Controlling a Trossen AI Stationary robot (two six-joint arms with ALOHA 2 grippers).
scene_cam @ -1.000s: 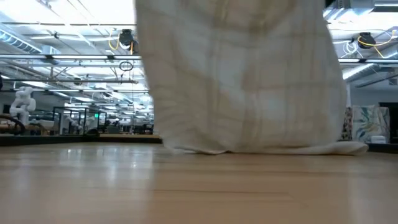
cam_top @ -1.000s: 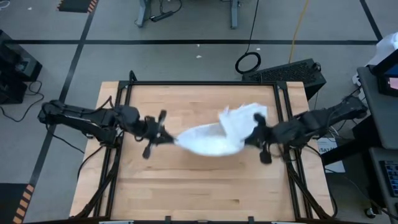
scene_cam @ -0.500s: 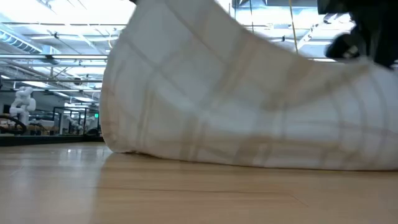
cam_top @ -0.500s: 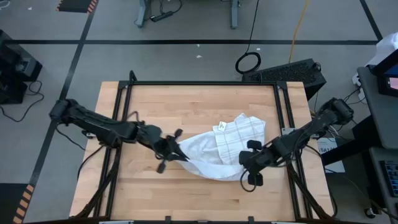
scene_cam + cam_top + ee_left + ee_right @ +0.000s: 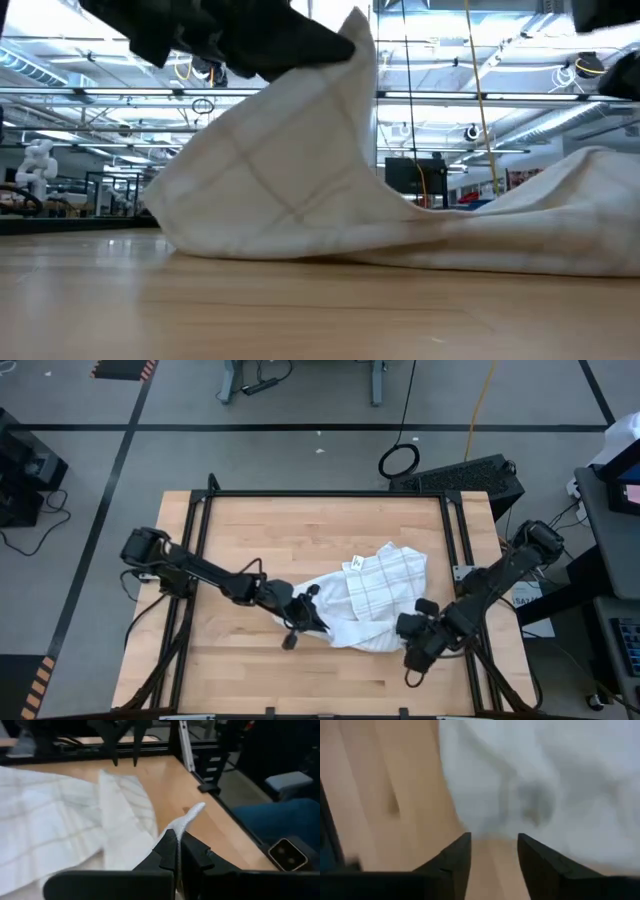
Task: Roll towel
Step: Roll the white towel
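The white grid-checked towel (image 5: 375, 595) lies crumpled on the wooden table, right of centre, its small label tag (image 5: 355, 564) facing up. My left gripper (image 5: 308, 622) is at the towel's near left end and is shut on it. In the low view that end (image 5: 345, 50) stands up as a peak, while the rest (image 5: 520, 235) lies on the wood. My right gripper (image 5: 402, 628) stands open just off the towel's near right edge (image 5: 530, 820), with bare wood between its fingers. My left gripper pinches a corner of the towel between its two fingers; a tip of cloth (image 5: 192, 815) pokes out past the shut fingertips. The fingers come from the table's left, slanting down. The held corner is raised off the wood and the towel slopes down from it to the table.
A black frame (image 5: 320, 493) runs round the tabletop. Bare wood lies to the far left (image 5: 260, 530) and along the near edge (image 5: 330, 685). The room beyond shows shelving and equipment in the low view.
Both grippers have come toward the table's near edge and down with the towel. It hung lifted between them; now most of it lies on the wood. My right gripper has opened and let go of its end. My left gripper keeps its corner raised.
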